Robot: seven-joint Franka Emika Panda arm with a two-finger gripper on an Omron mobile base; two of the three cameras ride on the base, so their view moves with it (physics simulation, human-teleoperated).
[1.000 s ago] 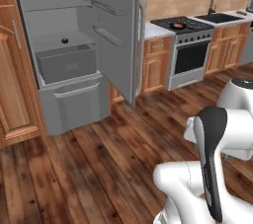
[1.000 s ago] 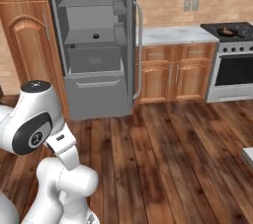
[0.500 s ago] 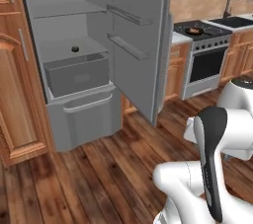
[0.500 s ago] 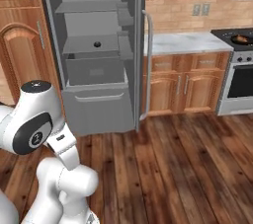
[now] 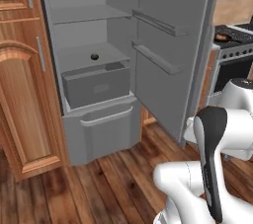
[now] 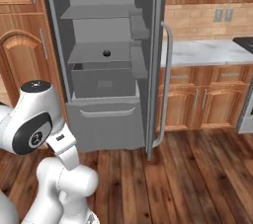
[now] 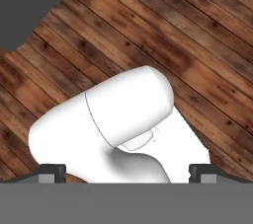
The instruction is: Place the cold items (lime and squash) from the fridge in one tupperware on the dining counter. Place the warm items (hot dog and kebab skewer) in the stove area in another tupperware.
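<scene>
The fridge [image 5: 123, 70] [image 6: 106, 70] stands open, its door [image 5: 173, 45] swung out to the right. On its middle shelf lies a small dark round thing [image 5: 94, 56] [image 6: 105, 53], too small to name. Below it sits a grey drawer bin [image 5: 96, 85] [image 6: 104, 82]. The lime, squash, hot dog, kebab skewer and tupperware are out of view or too small to tell. In the hand view my gripper [image 7: 127, 171] points down at the wooden floor, open, fingertips [image 7: 52, 171] wide apart with nothing between them. The arm is folded close over the base.
Wooden cabinets [image 5: 22, 80] flank the fridge on its left. A stove [image 5: 232, 40] with a pan stands behind the open door at the right. A pale counter [image 6: 202, 53] over wooden cupboards runs right of the fridge. Wooden floor [image 6: 188, 178] lies in front.
The whole picture has shifted: the base has driven closer to the fridge, which now looms larger. The stove has slid off to the right. The gripper stays open.
</scene>
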